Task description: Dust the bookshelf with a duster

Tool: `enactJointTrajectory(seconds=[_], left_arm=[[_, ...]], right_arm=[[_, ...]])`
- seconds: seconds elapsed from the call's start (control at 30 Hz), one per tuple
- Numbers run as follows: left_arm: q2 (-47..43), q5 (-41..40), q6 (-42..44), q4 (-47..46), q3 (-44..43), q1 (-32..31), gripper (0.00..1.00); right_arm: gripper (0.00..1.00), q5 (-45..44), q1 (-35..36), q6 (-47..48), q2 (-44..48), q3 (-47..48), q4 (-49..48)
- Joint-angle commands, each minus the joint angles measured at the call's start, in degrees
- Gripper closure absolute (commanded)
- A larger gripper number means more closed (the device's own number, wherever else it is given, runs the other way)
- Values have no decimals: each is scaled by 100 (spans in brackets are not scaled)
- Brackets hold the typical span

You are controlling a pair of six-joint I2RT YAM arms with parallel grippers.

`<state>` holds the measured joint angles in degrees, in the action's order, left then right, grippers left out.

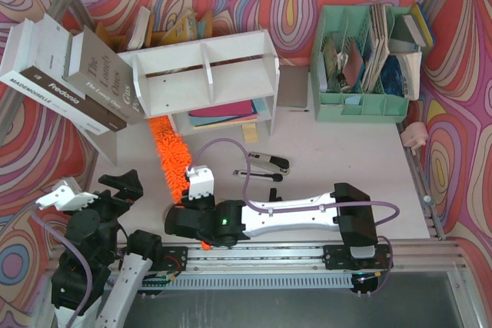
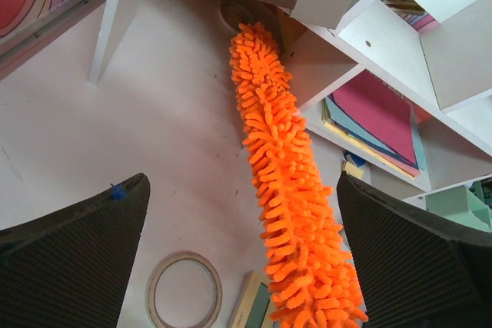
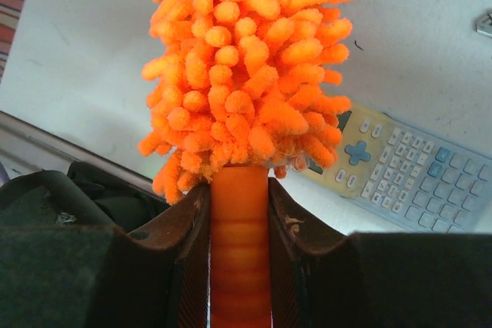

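Field notes, tabletop station.

The small white wooden bookshelf (image 1: pixel 204 74) stands at the back of the table, left of centre. It has fins on its flat top and coloured folders (image 1: pixel 223 109) lying flat in its lower tier. Large hardback books (image 1: pixel 69 74) lean against its left end.

The long bright-orange fluffy microfibre duster (image 1: pixel 171 159) lies on a diagonal across the white table (image 1: pixel 338 151). It runs from near the front edge up and slightly left to the shelf's lower left corner. From the left wrist view we see its tip pushed in at the foot of that corner, beneath the leaning books. The top of the shelf is not being touched.

The right gripper (image 3: pixel 240 220) is closed tight on the duster's ribbed orange handle, just below the fluffy head, with a finger pressing on each side. A stub of the handle pokes out behind the gripper in the top view.

The left gripper (image 1: pixel 121 190) hangs at the front left with its fingers spread fully apart and nothing between them. It is just beside the duster but apart from it.

Also noted:
- a mint-green plastic file organizer (image 1: pixel 365 59) at the back right
- a black stapler (image 1: pixel 269 163) mid-table
- a pale calculator (image 3: pixel 400 182) beside the duster head
- a ring of tape (image 2: pixel 184 289) lying flat near the left arm
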<state>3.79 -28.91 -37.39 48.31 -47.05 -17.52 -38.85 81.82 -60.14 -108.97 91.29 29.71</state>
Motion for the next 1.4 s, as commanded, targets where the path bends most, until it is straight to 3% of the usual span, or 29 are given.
enactJointTrajectory(seconds=[0.0, 0.17, 0.33, 0.4, 0.57, 0.93, 1.1, 1.37], left_arm=[[-74, 60, -23, -42, 68, 38, 2], [-72, 61, -19, -41, 73, 38, 1], [-55, 61, -14, -41, 73, 38, 2], [-38, 61, -14, -42, 73, 40, 1], [-10, 38, -19, -17, 64, 38, 2], [-10, 3, -24, 6, 64, 38, 1], [25, 33, -28, 15, 55, 39, 1], [-48, 7, -37, 11, 64, 39, 1]], right_arm=[[100, -1073, 199, 480, 442, 6, -571], [100, -2125, 674, 1245, 683, -93, -1302], [100, -2121, 673, 971, 664, -209, -963], [100, -1781, 541, 787, 612, -187, -680], [100, 2, -226, 201, 420, -364, -354], [100, 464, -447, -39, 44, -27, 201], [100, 313, -376, 136, 188, -117, 10], [100, -930, 313, 962, 425, -211, -771]])
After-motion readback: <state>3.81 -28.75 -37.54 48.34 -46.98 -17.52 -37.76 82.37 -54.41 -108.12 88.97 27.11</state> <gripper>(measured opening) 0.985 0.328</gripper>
